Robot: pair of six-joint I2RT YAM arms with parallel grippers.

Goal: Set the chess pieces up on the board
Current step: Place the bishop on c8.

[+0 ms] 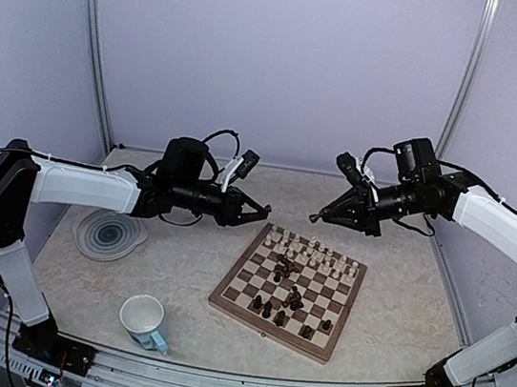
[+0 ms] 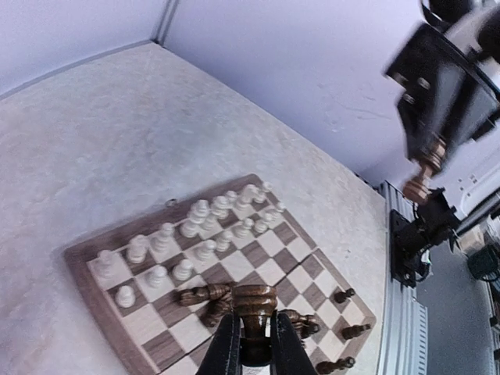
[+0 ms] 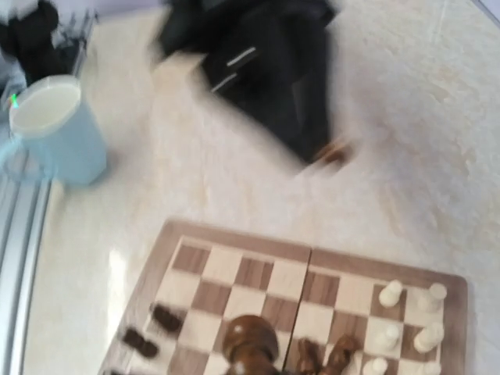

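Note:
The board (image 1: 225,297) lies right of centre on the table. Cream-white chess pieces (image 1: 312,255) stand in two rows along its far side. Dark chess pieces (image 1: 289,275) lie tumbled near its middle, and a few more (image 1: 266,307) stand by the near edge. My left gripper (image 1: 263,215) hovers above the board's far left corner, shut on a dark brown piece (image 2: 255,301). My right gripper (image 1: 317,218) hangs above the far edge facing it, shut on a dark piece (image 3: 250,344) that also shows in the left wrist view (image 2: 418,187).
A round grey swirl-patterned plate (image 1: 110,233) lies left of the board. A white and blue mug (image 1: 142,320) stands near the front, left of the board. Walls close the table at the back and both sides. The two gripper tips are close together above the board.

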